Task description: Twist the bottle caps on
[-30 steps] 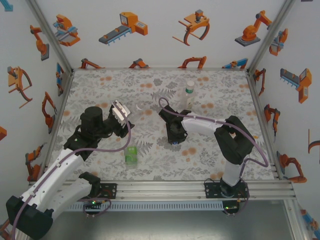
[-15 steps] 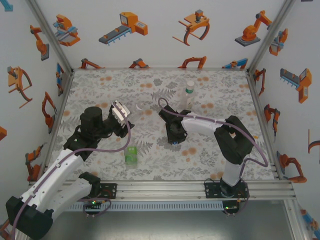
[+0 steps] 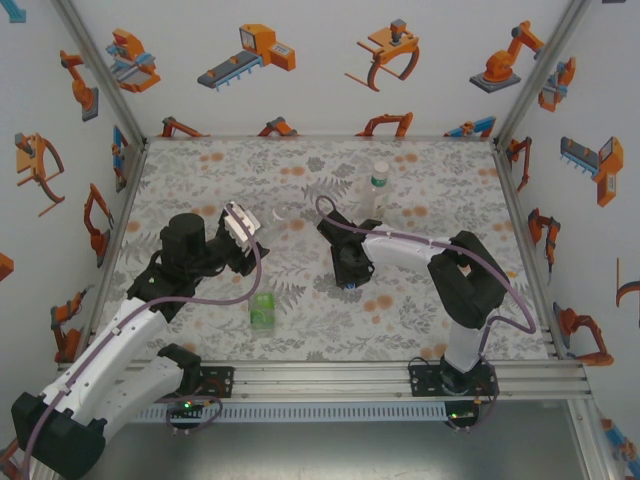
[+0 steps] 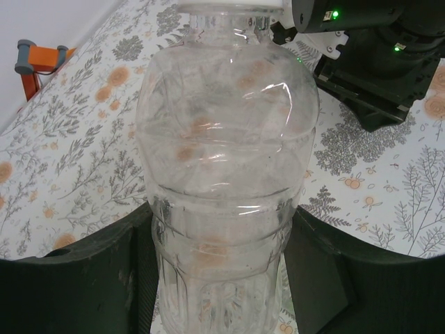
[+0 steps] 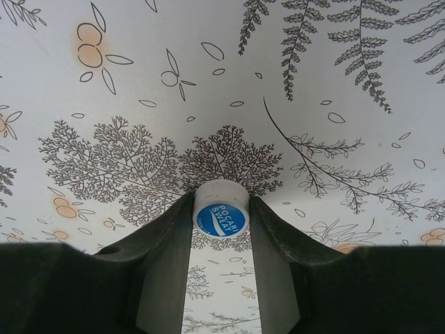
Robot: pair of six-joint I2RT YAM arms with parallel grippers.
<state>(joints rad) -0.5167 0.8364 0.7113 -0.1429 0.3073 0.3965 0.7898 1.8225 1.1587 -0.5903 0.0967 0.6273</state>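
Three bottles (image 3: 262, 310) (image 3: 378, 195) (image 4: 222, 174), perhaps three caps (image 5: 221, 212) (image 4: 229, 4)

The table (image 3: 330, 378) is covered from wall to wall by a pale mat (image 3: 440, 310) printed with grey ferns and small orange flowers. A short green-tinted bottle (image 3: 262, 310) stands upright on the mat near its front edge, left of centre. Well apart from it, toward the back and right of centre, a taller clear bottle (image 3: 377, 190) with a green neck band also stands upright. Between them, a white cap (image 5: 221, 209) with a blue label sits low against the fern print, possibly touching it.
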